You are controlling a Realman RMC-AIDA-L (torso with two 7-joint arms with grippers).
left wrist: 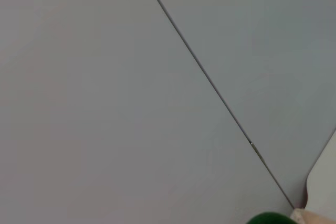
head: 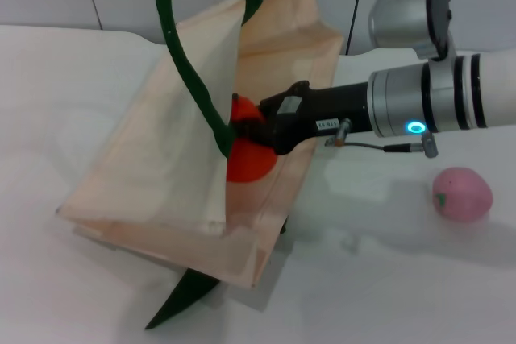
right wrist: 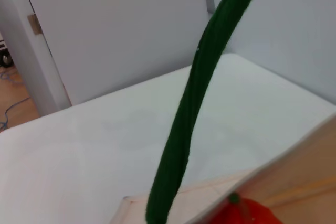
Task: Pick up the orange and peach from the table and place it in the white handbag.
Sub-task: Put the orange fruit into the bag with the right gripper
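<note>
right claw inside the bag with the orange

right claw [head: 250, 130] reaches into the open mouth of the white handbag [head: 153, 167], its fingers closing on the orange [head: 251, 163] just inside. the bag stands on the white surface [head: 387, 279], one green handle [head: 189, 62] raised. the peach [head: 461, 193] lies well apart, on the surface.
</note>
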